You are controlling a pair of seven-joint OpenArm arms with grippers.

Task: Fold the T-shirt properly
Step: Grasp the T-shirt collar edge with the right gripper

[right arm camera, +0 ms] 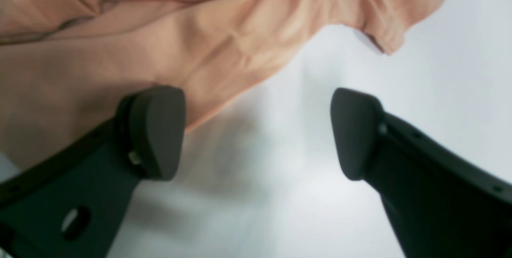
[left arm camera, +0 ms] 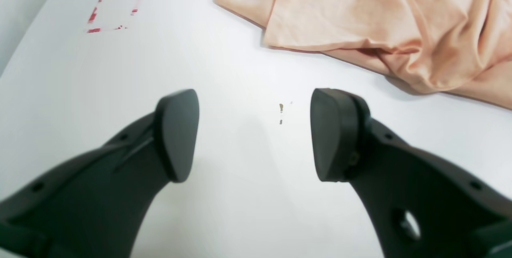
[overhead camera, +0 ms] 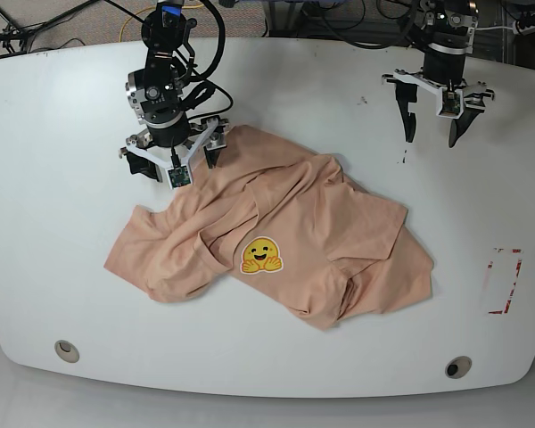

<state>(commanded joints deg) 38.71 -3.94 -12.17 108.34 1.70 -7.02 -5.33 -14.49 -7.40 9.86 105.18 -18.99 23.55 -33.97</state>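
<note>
The peach-pink T-shirt (overhead camera: 321, 241) lies crumpled and partly folded over itself in the middle of the white table, its yellow emoji print (overhead camera: 261, 255) facing up. My right gripper (overhead camera: 169, 162) hovers open at the shirt's far-left edge. In the right wrist view one of its fingers (right arm camera: 156, 130) overlaps the cloth (right arm camera: 160, 30) and the other is over bare table. My left gripper (overhead camera: 432, 135) is open over bare table at the far right, away from the shirt. From the left wrist view the shirt (left arm camera: 360, 14) lies beyond the open left gripper (left arm camera: 256, 134).
Red tape corner marks (overhead camera: 504, 281) sit near the table's right edge and also show as red marks (left arm camera: 108, 6) in the left wrist view. Small brown specks (left arm camera: 281, 110) dot the table between the left fingers. Two round holes (overhead camera: 67, 349) (overhead camera: 457, 366) lie near the front edge. Cables run behind the table.
</note>
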